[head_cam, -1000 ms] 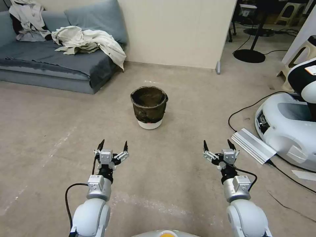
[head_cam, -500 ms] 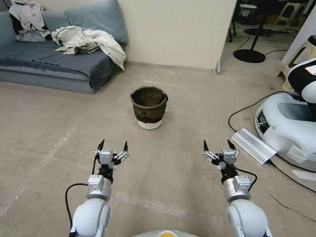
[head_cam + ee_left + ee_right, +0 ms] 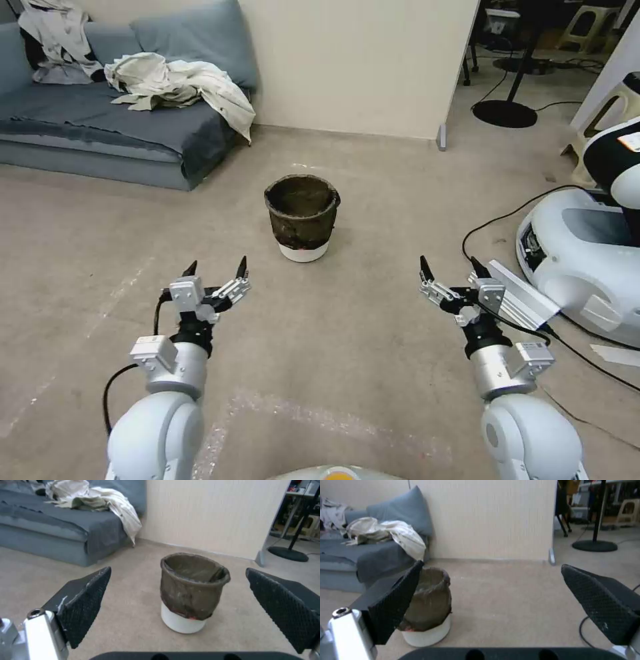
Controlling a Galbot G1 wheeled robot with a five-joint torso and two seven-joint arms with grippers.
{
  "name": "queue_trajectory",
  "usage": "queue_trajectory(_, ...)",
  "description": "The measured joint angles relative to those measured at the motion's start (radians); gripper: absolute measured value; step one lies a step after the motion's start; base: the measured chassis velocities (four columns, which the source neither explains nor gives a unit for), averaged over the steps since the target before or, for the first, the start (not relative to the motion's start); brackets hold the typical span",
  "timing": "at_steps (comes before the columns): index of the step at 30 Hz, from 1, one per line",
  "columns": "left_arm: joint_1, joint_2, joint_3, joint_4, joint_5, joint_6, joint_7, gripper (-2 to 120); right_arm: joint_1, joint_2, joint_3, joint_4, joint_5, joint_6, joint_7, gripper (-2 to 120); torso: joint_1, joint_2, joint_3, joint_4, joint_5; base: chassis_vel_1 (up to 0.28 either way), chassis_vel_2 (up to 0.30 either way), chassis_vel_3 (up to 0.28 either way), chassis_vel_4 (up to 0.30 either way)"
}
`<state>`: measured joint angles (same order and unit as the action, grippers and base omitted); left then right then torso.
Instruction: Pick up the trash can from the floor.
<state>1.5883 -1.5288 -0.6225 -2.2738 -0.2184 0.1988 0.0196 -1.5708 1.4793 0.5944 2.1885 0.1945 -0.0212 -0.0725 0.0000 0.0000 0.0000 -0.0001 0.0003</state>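
The trash can (image 3: 303, 217) stands upright on the floor (image 3: 373, 220) in the middle of the head view, a white bin with a dark crinkled bag folded over its rim. Short of it and to its left, my left gripper (image 3: 217, 268) hangs open above the floor with nothing in it. To the can's right and also short of it, my right gripper (image 3: 449, 267) is open and empty. The left wrist view frames the trash can (image 3: 192, 591) between its spread fingers (image 3: 85, 600). In the right wrist view the trash can (image 3: 430, 607) sits partly behind one finger (image 3: 398, 597).
A grey sofa (image 3: 100, 127) with crumpled cloth (image 3: 177, 83) stands at the back left, a beige partition wall (image 3: 360, 63) behind the can. At the right are another robot's white base (image 3: 587, 260), a flat ribbed panel (image 3: 517, 293), black cables (image 3: 493, 223) and a stand's round base (image 3: 505, 112).
Both arms have risen, lifting the left gripper and the right gripper higher above the floor. The trash can has not moved.
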Motion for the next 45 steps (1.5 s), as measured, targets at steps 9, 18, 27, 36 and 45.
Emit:
queue_trajectory(9, 0.012, -0.002, 0.004, 0.028, -0.027, -0.069, 0.013, 100, -0.010, -0.011, -0.007, -0.032, 0.029, 0.106, 0.010, 100, 0.000, 0.000, 0.000, 0.0000, -0.0003, 0.000, 0.000, 0.000, 0.000)
queue_trajectory(18, 0.015, -0.004, 0.000, 0.026, -0.023, -0.067, 0.012, 100, -0.012, -0.009, -0.011, -0.050, 0.050, 0.140, 0.000, 100, 0.000, 0.000, 0.000, 0.0000, -0.0003, 0.000, 0.000, 0.000, 0.000)
queue_trajectory(27, 0.014, -0.010, 0.000, 0.026, -0.018, -0.064, 0.012, 100, -0.009, -0.005, -0.012, -0.062, 0.050, 0.152, -0.015, 100, 0.000, 0.000, 0.000, 0.0001, -0.0003, -0.035, 0.028, 0.036, -0.026)
queue_trajectory(36, 0.008, -0.010, -0.002, 0.033, -0.017, -0.063, 0.011, 100, -0.003, -0.001, -0.014, -0.067, 0.050, 0.155, -0.024, 100, 0.000, 0.000, 0.000, 0.0001, 0.0000, -0.208, 0.193, 0.197, -0.175)
queue_trajectory(45, 0.006, -0.012, -0.001, 0.040, -0.016, -0.065, 0.007, 100, -0.003, 0.004, -0.016, -0.069, 0.046, 0.161, -0.030, 100, 0.000, 0.000, 0.000, 0.0000, -0.0005, -0.221, 0.235, 0.225, -0.240)
